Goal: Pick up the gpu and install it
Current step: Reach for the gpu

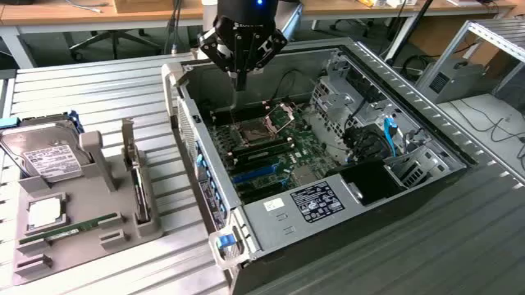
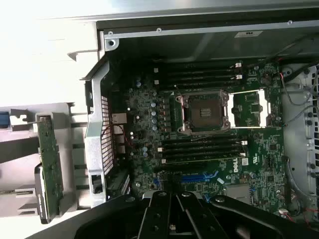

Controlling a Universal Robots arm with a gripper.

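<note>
Gpu (image 1: 138, 187) stands up in the gray holder (image 1: 82, 249)
It sits at the exterior view's left, well apart from the fingers (image 1: 238, 81), which are pressed together and empty over the open computer case (image 1: 271, 216).

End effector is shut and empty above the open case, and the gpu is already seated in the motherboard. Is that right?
No. The gpu is not in the motherboard: the exterior view shows it standing on edge in the grey holder outside the case, on that view's left. The rest holds: the end effector is shut and empty above the open case.
</note>
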